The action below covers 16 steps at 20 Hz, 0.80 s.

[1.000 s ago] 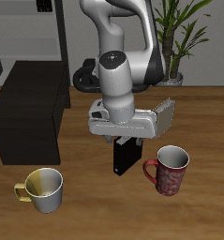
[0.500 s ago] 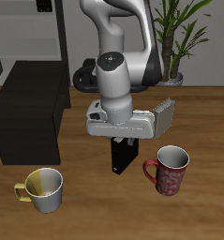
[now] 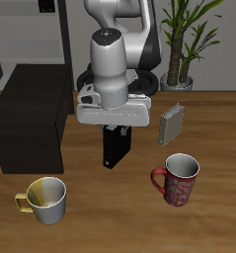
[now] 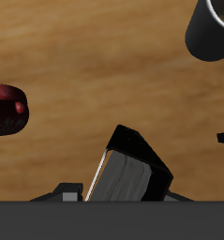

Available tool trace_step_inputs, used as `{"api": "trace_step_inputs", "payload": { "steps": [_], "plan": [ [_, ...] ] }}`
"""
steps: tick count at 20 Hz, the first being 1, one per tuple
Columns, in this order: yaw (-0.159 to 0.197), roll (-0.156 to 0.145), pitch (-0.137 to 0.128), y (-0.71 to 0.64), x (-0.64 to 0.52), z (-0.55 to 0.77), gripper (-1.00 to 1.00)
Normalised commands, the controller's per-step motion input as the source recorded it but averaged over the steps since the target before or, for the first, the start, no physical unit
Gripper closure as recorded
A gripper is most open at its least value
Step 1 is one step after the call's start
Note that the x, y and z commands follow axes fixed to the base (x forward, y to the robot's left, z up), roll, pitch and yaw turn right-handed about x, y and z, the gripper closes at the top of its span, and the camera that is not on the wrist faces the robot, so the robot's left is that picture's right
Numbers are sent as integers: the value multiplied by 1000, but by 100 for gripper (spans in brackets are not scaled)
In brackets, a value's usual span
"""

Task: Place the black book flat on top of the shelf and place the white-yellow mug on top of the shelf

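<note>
My gripper [image 3: 115, 131] is shut on the black book [image 3: 114, 148], which hangs upright below it, lifted off the table. In the wrist view the black book [image 4: 128, 169] shows its thin white page edge between my fingers. The white-yellow mug [image 3: 45, 199] stands upright near the table's front edge, apart from the gripper; its rim also shows in the wrist view [image 4: 214, 26]. The shelf [image 3: 31, 114], a dark boxy cabinet with a flat top, stands at the side of the table beside the held book.
A dark red patterned mug [image 3: 178, 179] stands near the front, also seen from the wrist [image 4: 7, 108]. A small grey ribbed book [image 3: 171, 126] stands upright farther back. A potted plant [image 3: 184, 44] is behind the table.
The gripper has carried the black book sideways toward the shelf and slightly higher. The grey ribbed book, earlier partly covered by the hand, now stands in plain view.
</note>
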Motion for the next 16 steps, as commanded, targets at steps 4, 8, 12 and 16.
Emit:
{"api": "trace_step_inputs", "payload": {
  "steps": [4, 8, 12, 16],
  "plan": [
    [102, -110, -93, -550, -451, 1115, 100],
    [77, -119, -70, -539, -402, 947, 100],
    [64, -70, -58, -338, -317, 639, 100],
    [81, -69, -86, -265, -441, 815, 100]
  ]
}}
